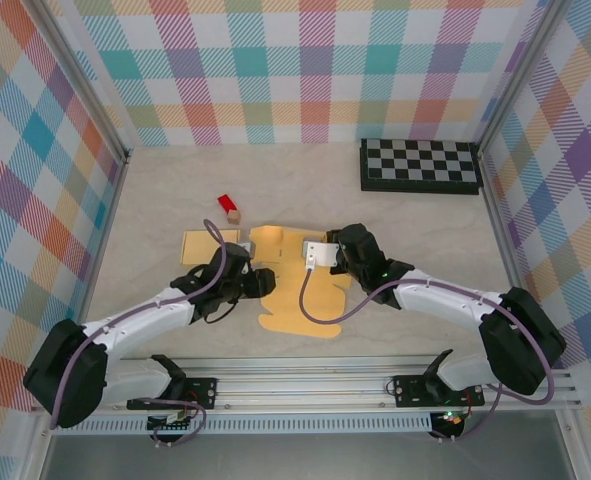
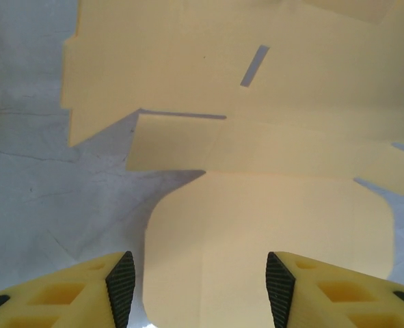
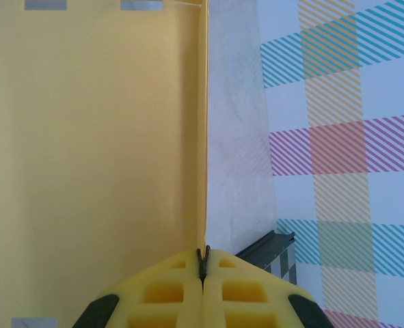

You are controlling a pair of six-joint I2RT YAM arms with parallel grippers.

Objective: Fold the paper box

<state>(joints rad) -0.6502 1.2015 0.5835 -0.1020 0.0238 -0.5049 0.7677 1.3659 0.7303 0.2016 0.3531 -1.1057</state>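
The paper box is a flat yellow cut-out lying at the table's middle, between both arms. My left gripper is at its left edge. In the left wrist view the gripper is open, its black pads either side of a rounded flap without touching it. My right gripper is at the sheet's upper right. In the right wrist view the gripper is shut on the thin edge of a yellow panel, which is raised and runs straight away from the fingertips.
A small red block lies beyond the sheet at the left. A tan card piece lies left of the sheet. A black-and-white checkerboard sits at the back right. Plaid walls enclose the table on three sides.
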